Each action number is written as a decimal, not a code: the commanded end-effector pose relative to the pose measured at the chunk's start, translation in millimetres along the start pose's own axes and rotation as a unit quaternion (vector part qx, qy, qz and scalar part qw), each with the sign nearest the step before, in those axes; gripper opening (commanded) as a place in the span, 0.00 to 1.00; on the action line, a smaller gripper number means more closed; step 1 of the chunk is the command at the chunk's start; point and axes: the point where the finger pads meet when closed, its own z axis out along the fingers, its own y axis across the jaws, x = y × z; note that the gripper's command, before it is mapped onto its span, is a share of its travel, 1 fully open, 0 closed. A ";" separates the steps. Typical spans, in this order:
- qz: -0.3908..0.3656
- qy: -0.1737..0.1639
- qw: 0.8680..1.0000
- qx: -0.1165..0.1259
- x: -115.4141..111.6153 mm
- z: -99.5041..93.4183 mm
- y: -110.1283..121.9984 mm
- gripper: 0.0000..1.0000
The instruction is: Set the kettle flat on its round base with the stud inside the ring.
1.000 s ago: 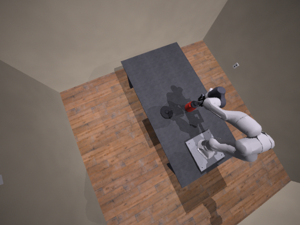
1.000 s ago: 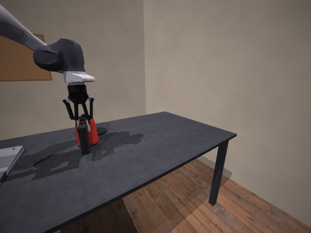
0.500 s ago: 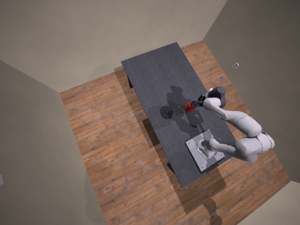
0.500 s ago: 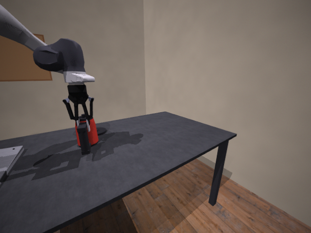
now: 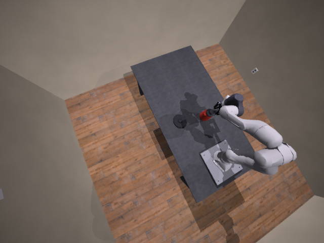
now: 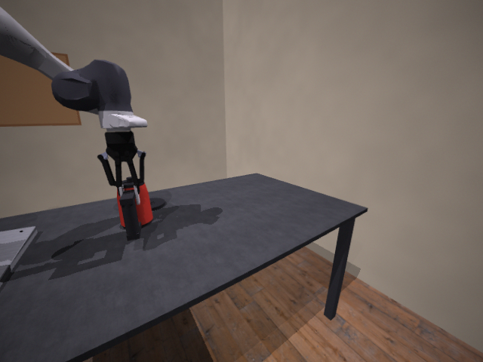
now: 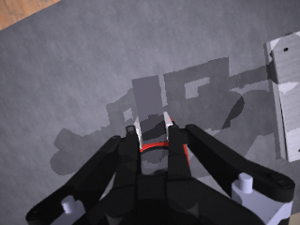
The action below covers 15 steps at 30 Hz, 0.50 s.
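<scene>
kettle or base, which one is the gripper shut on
The kettle: the gripper is shut on its dark handle. The flat round base lies apart on the table, untouched.

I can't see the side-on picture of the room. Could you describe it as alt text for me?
A robot arm's black gripper reaches straight down and grips the dark handle of a red kettle on a dark grey table. Its round base lies just behind, with beige walls and wooden floor around.

Bare test room with one work table.
Plain beige walls (image 5: 78, 39), plank floor (image 5: 117, 157), a dark table (image 6: 234, 218), one robot arm (image 5: 261, 130).
</scene>
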 end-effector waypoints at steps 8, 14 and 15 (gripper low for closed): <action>-0.001 0.001 1.000 0.004 -6.5 -3.1 -3.7 0.00; -0.001 0.001 1.000 0.004 -14.0 -3.1 -4.4 0.00; -0.001 0.001 1.000 0.004 -15.5 -3.0 -4.6 0.00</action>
